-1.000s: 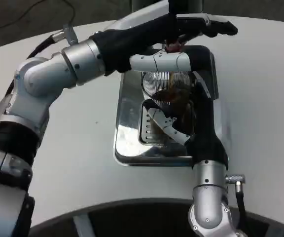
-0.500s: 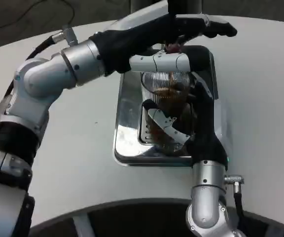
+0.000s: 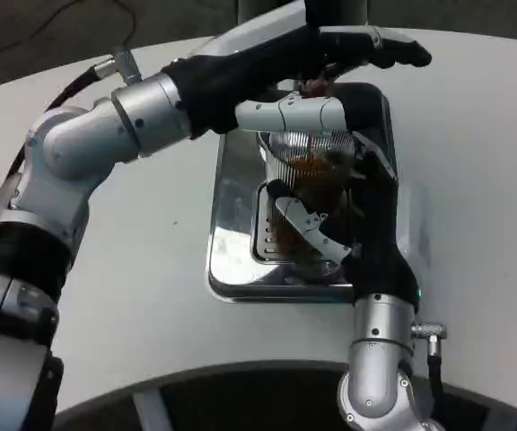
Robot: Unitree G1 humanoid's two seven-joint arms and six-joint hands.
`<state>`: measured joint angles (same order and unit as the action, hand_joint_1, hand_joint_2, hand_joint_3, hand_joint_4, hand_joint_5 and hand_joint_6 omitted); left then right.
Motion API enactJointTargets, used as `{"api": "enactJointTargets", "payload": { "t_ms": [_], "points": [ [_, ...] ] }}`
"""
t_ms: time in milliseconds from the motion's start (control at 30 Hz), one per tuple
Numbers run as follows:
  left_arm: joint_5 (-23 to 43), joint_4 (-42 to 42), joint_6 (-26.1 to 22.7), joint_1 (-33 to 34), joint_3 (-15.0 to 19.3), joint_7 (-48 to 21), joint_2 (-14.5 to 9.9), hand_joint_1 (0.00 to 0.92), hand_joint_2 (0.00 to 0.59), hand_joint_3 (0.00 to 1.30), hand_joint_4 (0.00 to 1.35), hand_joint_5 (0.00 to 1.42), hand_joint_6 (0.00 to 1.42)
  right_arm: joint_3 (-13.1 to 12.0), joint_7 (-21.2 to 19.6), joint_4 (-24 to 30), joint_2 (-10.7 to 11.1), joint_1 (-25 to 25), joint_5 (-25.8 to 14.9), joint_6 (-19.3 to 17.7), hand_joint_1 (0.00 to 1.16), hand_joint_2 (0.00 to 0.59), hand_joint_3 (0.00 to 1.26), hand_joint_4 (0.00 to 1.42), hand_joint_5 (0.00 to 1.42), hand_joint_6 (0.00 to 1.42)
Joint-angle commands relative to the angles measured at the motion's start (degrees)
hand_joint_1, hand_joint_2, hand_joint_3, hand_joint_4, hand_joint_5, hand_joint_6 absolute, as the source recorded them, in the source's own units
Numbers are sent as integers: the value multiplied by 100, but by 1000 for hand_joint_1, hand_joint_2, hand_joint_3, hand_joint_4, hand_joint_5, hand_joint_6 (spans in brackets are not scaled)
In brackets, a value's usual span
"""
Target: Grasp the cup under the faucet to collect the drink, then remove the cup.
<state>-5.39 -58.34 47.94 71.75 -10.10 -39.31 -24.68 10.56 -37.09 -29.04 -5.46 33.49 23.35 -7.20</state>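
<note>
A clear ribbed cup [image 3: 308,184] partly filled with brown drink stands over the metal drip tray [image 3: 236,229], under the faucet. My right hand [image 3: 330,229] grips the cup from the near side, its fingers wrapped around the lower wall. Above the cup my left hand [image 3: 330,54] reaches to the faucet handle [image 3: 393,49], resting on the black lever. A thin brown stream shows between the spout and the drink's surface. The cup's base is hidden by my right hand.
The drip tray's slotted grate [image 3: 267,229] lies left of the cup. My left forearm [image 3: 124,121] crosses the table from the left edge. White table surface [image 3: 483,162] stretches to the right of the tray.
The brown stream is still falling into the cup. The drink level has risen. My right arm has shifted slightly to the right with the cup.
</note>
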Motion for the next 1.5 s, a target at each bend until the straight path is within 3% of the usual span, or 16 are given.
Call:
{"api": "enactJointTargets", "payload": {
  "t_ms": [33,167,367,900,1500],
  "points": [
    [-102,-108,52,-177,6,-45,-10,0,26,195,139,167,99,32,-87,-129,-332,-114,-42,68,758,244,355,518,564,386],
    [28,-117,152,-200,158,28,22,0,72,165,125,176,108,33,-114,-124,-323,-111,-57,65,759,244,367,527,582,397],
    [148,-122,224,-147,380,59,92,0,90,159,115,188,123,25,-128,-104,-300,-121,-57,44,760,244,381,543,595,413],
    [676,-11,415,-138,871,-74,227,0,104,178,160,234,177,-20,-221,-97,-237,-114,-11,-41,760,244,444,602,655,481],
    [1326,535,401,-219,1231,-500,212,0,115,209,195,271,219,-130,-234,331,-172,-272,54,-131,764,237,523,663,727,554]
  ]
}}
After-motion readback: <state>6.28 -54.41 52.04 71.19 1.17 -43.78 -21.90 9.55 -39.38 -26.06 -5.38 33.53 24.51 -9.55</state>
